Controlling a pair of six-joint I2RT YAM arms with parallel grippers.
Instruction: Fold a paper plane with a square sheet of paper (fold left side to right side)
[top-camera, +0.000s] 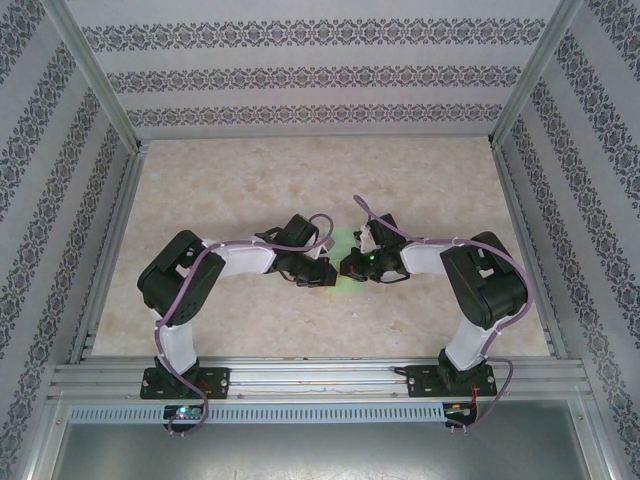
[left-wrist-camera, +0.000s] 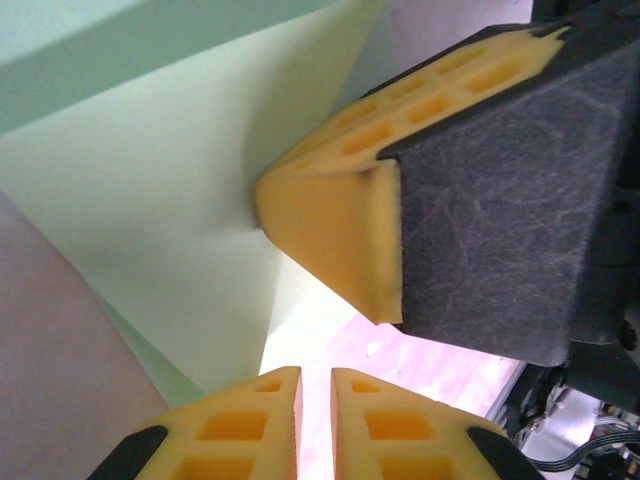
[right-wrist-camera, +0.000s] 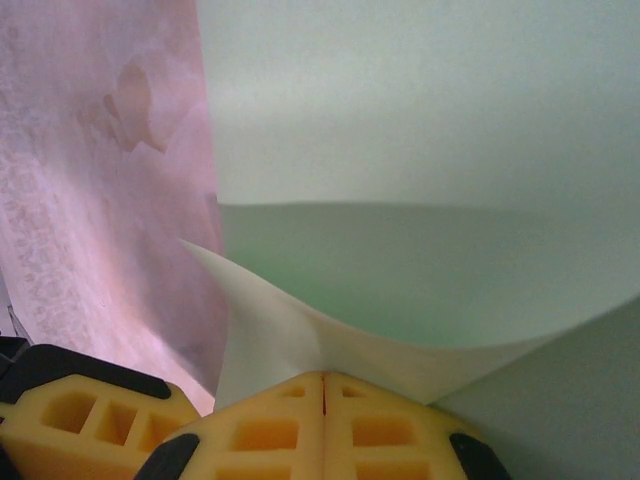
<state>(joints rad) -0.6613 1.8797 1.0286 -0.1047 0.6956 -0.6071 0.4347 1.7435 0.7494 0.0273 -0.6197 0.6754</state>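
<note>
The square sheet of paper (top-camera: 346, 245) sits at the centre of the top view, mostly hidden under the two wrists that meet over it. Only a light-green patch shows between them. In the right wrist view part of it rises as a pale curved flap across the upper right of the frame, so it is partly lifted off the table and not yet creased flat.

The right gripper (right-wrist-camera: 323, 385) has its yellow fingers pressed together on an edge of the sheet, and the paper curls up from the pinch. That hold probably serves to carry or steady the lifted side for the left-to-right fold.

The left gripper (left-wrist-camera: 315, 385) appears at the bottom of its own view, just beside the sheet. Its fingers are nearly together, with a thin slit between them, and I see no paper in the slit. Set this close, facing the right gripper's tips, it looks placed to press or guide the fold rather than to hold the sheet.

The table (top-camera: 250, 190) is a beige, marbled surface. A metal rail (top-camera: 320, 375) along the bottom of the frame carries both arm bases. Wallpapered panels (top-camera: 320, 75) with dark ornamental bands enclose the back and sides.
</note>
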